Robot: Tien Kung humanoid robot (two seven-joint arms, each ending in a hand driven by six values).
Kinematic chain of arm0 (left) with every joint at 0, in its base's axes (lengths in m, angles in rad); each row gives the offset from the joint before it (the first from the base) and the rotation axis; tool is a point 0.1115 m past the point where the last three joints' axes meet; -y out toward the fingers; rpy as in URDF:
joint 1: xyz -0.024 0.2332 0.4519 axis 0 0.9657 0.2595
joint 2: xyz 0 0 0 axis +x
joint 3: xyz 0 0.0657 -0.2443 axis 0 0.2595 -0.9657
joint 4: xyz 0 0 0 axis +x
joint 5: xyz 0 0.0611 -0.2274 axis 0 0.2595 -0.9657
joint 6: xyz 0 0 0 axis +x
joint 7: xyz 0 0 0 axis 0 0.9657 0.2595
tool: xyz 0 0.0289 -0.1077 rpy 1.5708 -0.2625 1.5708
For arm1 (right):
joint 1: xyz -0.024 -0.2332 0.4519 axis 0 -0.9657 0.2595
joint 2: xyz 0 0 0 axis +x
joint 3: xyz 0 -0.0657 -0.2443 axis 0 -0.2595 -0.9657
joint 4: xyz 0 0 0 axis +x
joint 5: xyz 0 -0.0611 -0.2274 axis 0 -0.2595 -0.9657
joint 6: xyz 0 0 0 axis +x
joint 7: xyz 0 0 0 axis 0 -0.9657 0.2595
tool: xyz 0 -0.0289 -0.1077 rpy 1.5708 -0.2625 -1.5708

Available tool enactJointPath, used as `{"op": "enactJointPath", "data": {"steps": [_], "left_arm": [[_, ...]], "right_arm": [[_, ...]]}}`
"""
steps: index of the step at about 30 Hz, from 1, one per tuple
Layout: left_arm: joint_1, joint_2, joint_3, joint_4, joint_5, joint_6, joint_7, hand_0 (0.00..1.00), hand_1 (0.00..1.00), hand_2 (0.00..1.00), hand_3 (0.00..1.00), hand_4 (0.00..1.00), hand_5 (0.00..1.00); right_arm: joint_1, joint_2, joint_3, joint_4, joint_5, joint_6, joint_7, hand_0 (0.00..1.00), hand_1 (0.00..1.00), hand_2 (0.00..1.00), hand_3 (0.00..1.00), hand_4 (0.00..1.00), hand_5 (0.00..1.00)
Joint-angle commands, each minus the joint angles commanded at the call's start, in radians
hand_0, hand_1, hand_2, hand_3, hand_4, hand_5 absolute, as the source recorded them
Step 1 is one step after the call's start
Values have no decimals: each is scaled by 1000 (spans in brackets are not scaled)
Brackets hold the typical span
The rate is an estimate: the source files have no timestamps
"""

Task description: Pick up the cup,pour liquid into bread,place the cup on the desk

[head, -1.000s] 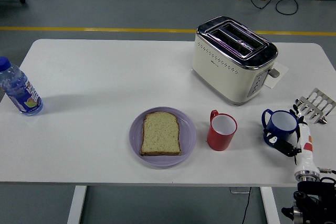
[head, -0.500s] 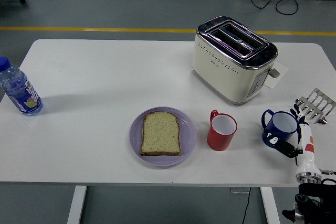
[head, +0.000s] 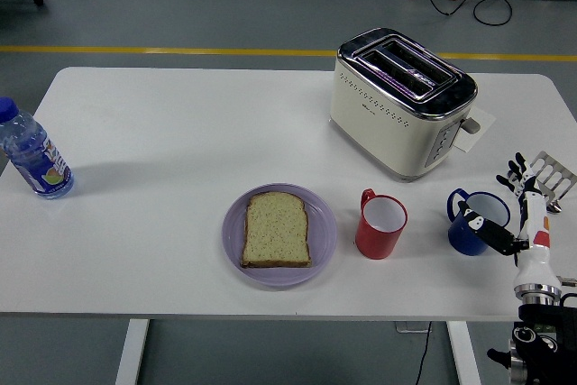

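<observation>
Raised slightly, right hand point(head: 521, 214) fingers are spread open by the blue cup point(head: 476, 222); contents unseen.

One view only, so nothing was shared with a second. The head camera sat high on the robot's side, looking forward and down over the table point(head: 162, 132), whose near edge ran along the bottom. It stood far enough off to take in nearly the full tabletop, with floor point(head: 180, 6) and a yellow line point(head: 135, 50) beyond
</observation>
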Motion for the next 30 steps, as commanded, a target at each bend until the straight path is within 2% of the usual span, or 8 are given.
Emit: {"op": "enactJointPath", "data": {"steps": [8,9,14,15,17,20,22,30], "left_arm": [[5,-1,9,0,-3,0,0,633,640,651,504,241,865],[5,-1,10,0,-4,0,0,633,641,651,503,239,861],[7,-1,14,0,-4,0,0,633,641,651,503,239,861],[7,0,14,0,-5,-1,0,633,641,651,504,240,864],[8,0,14,1,-6,-1,0,633,641,651,504,240,864],[8,0,18,1,-7,-1,0,633,641,651,504,240,864],[8,0,17,1,-6,-1,0,633,641,651,504,240,863],[4,-1,10,0,-4,-1,0,633,641,651,503,240,862]], "right_arm": [[-16,14,101,100,169,114,37,938,808,941,990,877,44],[-16,14,106,104,205,126,39,857,750,850,806,739,223],[-25,13,183,169,402,221,56,857,750,850,806,739,223],[-27,13,199,181,447,243,50,808,706,760,675,681,329],[-30,13,217,191,530,276,42,808,706,760,675,681,329],[-35,18,278,200,656,382,-12,808,706,760,675,681,329],[-39,20,308,193,734,430,-42,795,703,748,663,651,467],[-47,30,356,178,871,480,-111,796,709,754,669,649,481]]}}
